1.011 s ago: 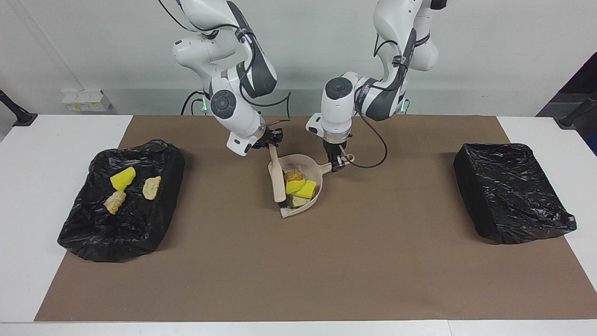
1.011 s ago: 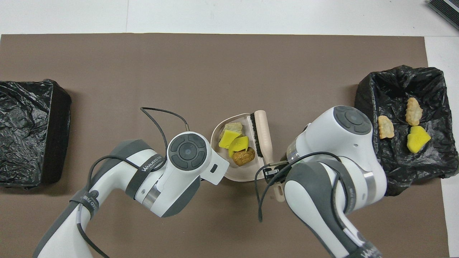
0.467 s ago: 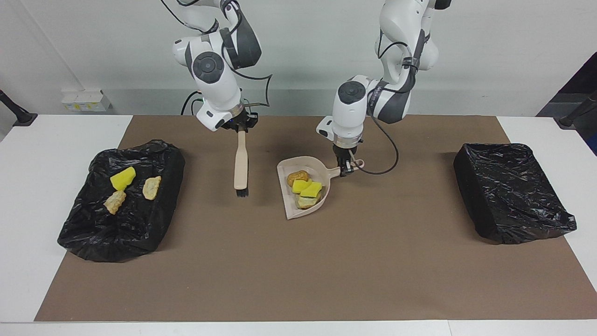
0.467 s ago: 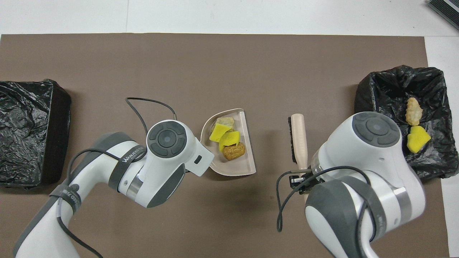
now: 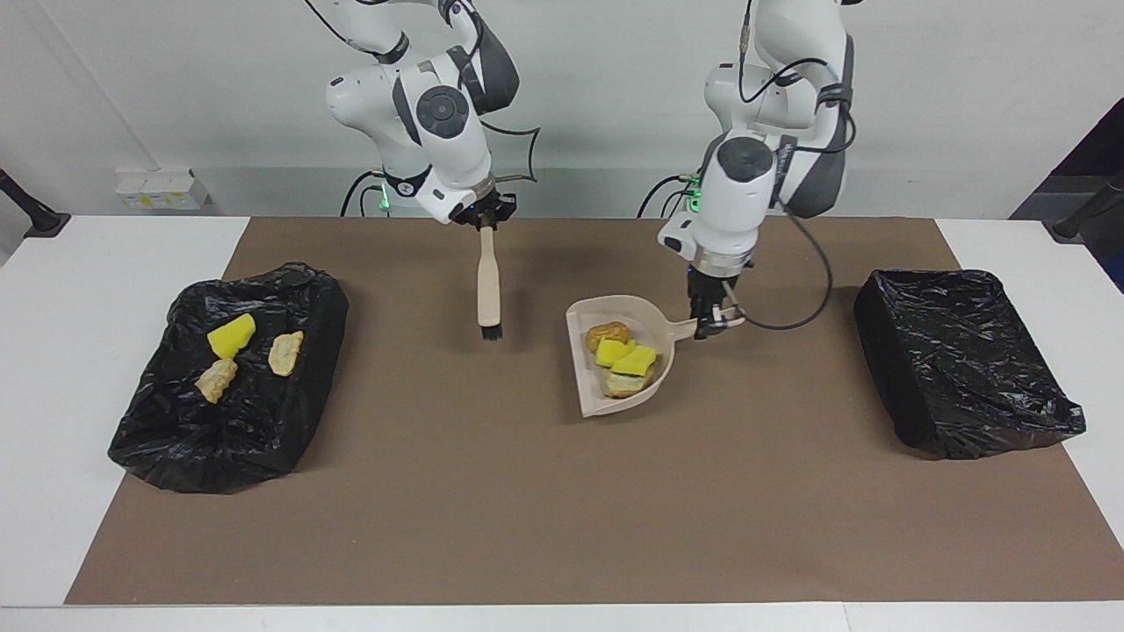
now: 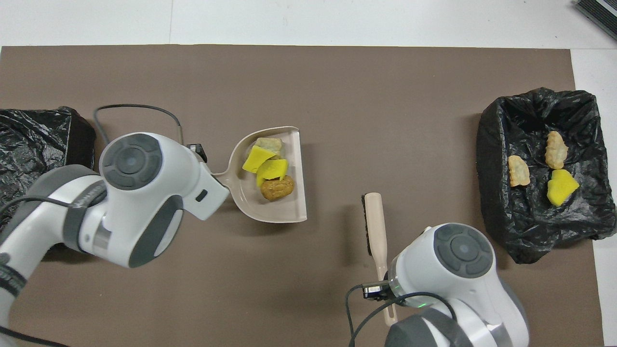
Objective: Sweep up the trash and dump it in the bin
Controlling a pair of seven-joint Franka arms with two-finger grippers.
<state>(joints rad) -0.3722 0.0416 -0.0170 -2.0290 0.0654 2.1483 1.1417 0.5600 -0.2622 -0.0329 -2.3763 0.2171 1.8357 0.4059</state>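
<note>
Clamped: left gripper (image 5: 713, 318) on dustpan (image 5: 587, 373) handle, carrying trash (image 5: 621, 355); right gripper (image 5: 485, 221) on brush (image 5: 487, 290), mid-mat.

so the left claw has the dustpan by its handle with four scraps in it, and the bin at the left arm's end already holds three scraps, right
Wrong bin. The three scraps lie in the bin at the right arm's end, as the overhead view shows; no scraps show in the bin at the left arm's end. The rest stands: the left claw holds the dustpan by its handle, four scraps inside.
</note>
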